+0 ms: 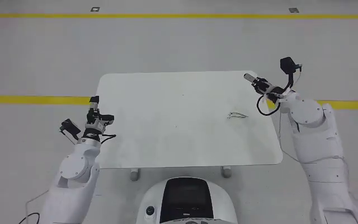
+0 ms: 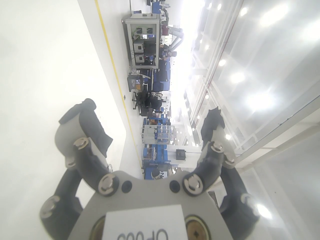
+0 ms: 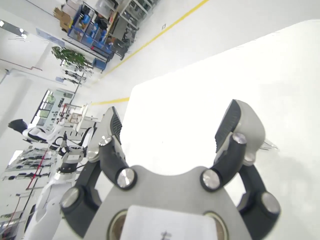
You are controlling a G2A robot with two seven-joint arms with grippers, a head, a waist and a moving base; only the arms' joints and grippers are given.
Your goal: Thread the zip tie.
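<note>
A thin looped zip tie [image 1: 236,116] lies flat on the white table [image 1: 168,134], right of centre. In the right wrist view a sliver of the zip tie [image 3: 270,145] pokes out from behind one finger. My right gripper [image 1: 249,78] [image 3: 175,118] hovers open near the table's far right corner, well away from the tie, with nothing between its fingers. At the table's left edge my left gripper [image 1: 94,101] [image 2: 150,116] stands open and holds nothing, pointing out past the table toward the room.
The white table has rounded corners and a bare top around the tie. Yellow floor lines [image 1: 179,15] run behind and beside it. Shelves and equipment [image 2: 145,46] stand far off in the room.
</note>
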